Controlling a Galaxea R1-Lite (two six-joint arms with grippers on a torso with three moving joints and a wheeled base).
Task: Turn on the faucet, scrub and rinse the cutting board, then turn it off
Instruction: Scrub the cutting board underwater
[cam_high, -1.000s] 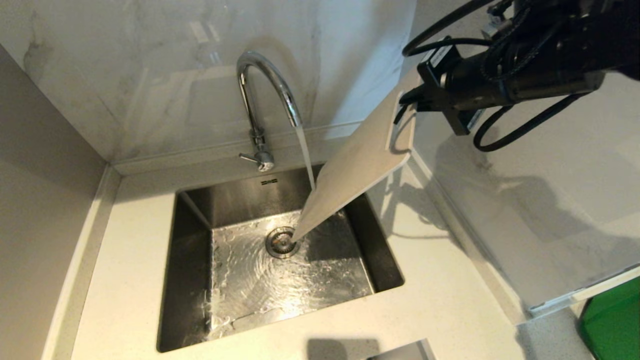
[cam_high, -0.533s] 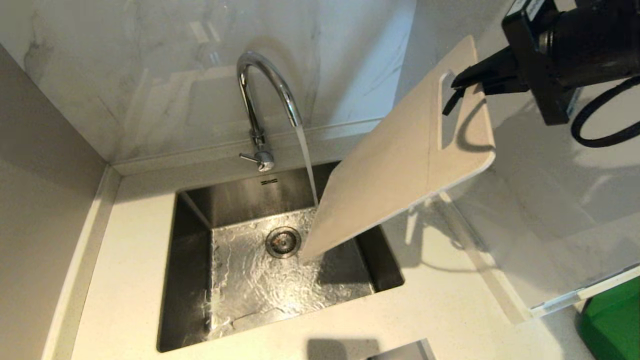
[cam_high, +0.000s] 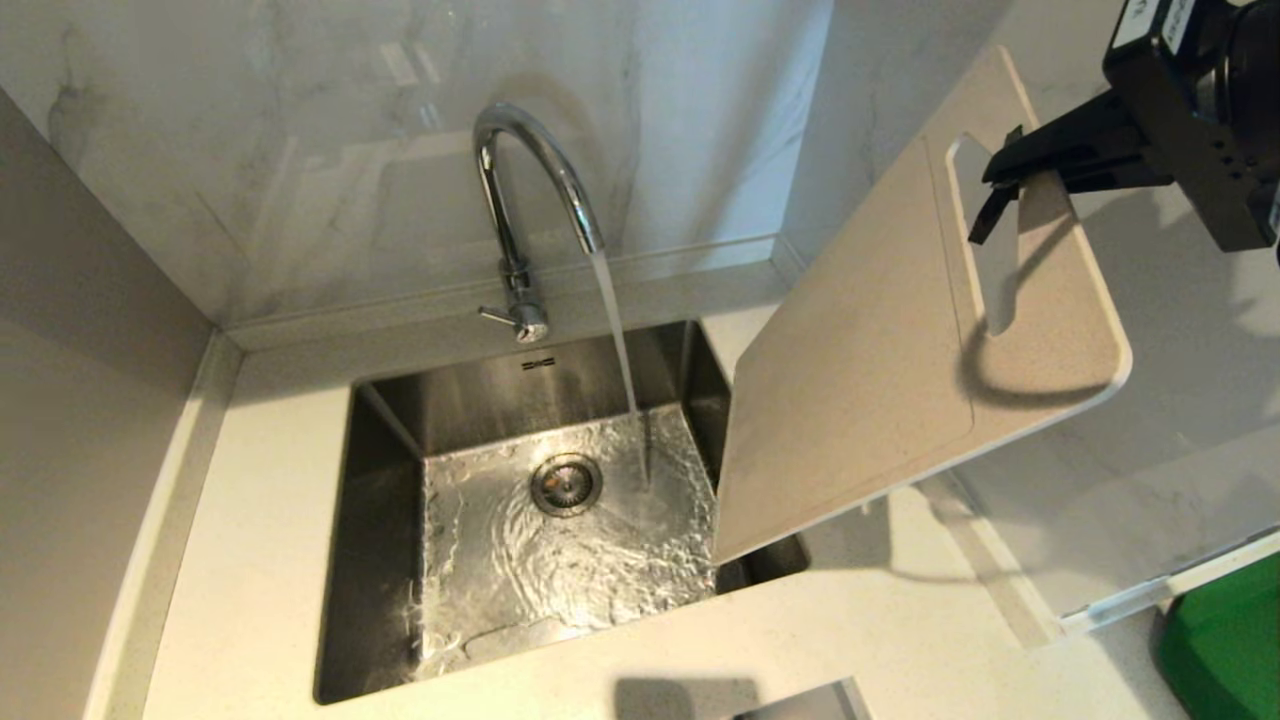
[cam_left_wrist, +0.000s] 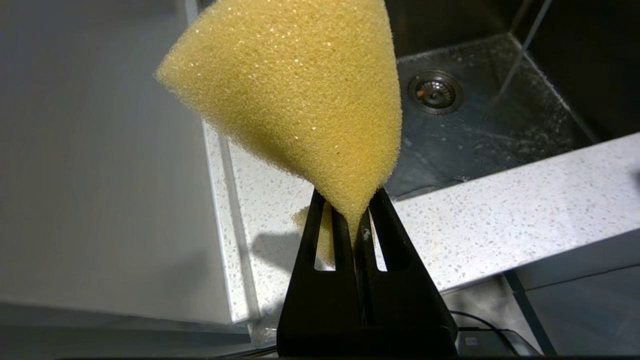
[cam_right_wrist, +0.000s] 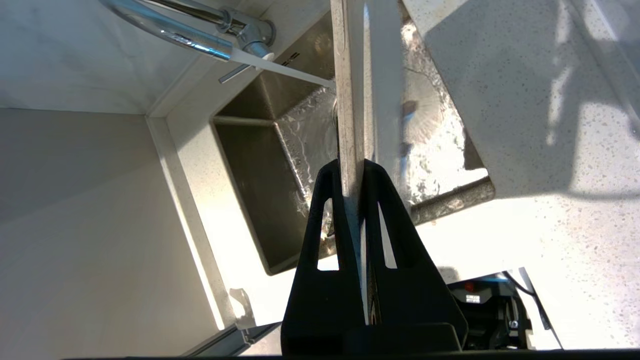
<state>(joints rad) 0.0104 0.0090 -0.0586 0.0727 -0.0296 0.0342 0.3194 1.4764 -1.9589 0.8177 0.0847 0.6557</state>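
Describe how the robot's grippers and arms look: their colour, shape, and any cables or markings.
Both grippers are matte black. The left gripper and the right gripper each have two flat, tapering fingers with a long triangular cut-out, rising from a wide black base. In the head view, the right gripper joins a boxy black wrist block with small holes and a white label with dark print at its top.

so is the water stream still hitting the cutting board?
Apart. Head view shows the stream falling from the faucet straight into the sink, with a clear gap to the cutting board held by the right claw.
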